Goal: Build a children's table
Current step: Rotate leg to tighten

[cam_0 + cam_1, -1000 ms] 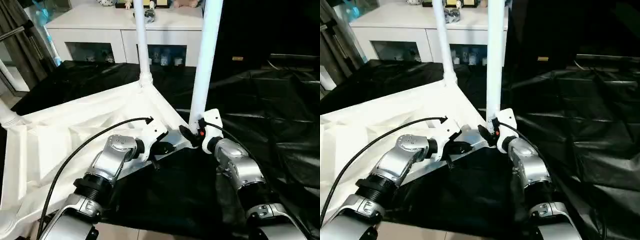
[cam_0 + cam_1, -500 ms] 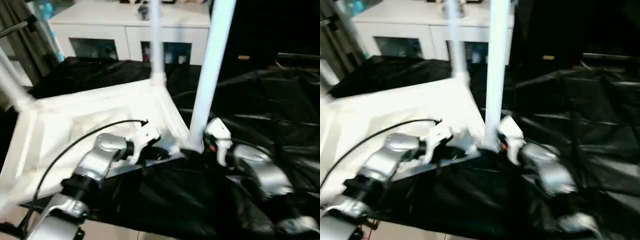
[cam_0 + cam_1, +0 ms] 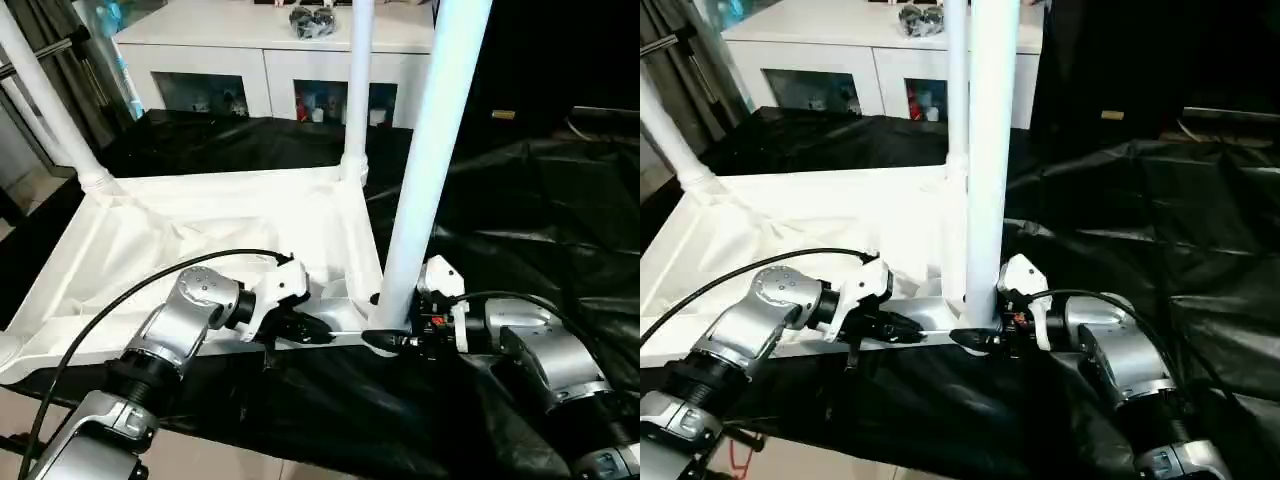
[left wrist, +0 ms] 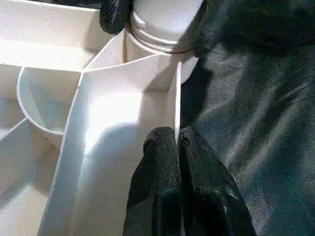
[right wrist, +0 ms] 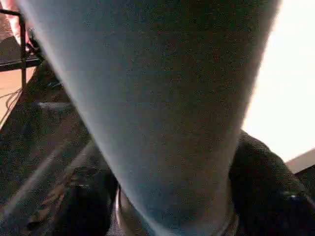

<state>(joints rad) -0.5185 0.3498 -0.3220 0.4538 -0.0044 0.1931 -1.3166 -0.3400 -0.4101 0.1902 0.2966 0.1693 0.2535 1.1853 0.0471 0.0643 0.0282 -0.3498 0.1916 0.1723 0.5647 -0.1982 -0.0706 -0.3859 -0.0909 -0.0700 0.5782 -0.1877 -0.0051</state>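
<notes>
Tabletop point(image 3: 200, 225) lies ribbed side up on the black sheet point(image 3: 540, 200), white cabinet point(image 3: 250, 60) behind. I see legs standing in the far-left point(image 3: 50, 110) and far-right point(image 3: 357, 90) corner sockets. My left gripper point(image 4: 176, 147) pinches the near rim wall, fingers clenched on it. Near-right leg point(image 3: 425, 170) stands in its socket; my right gripper point(image 3: 385, 341) straddles its base, a finger point(image 5: 261, 182) on either side, grasping the leg. Risk as I judge it: that leg may not be fully seated, so releasing could let it tip; the sheet may let the top slide if I push sideways.
</notes>
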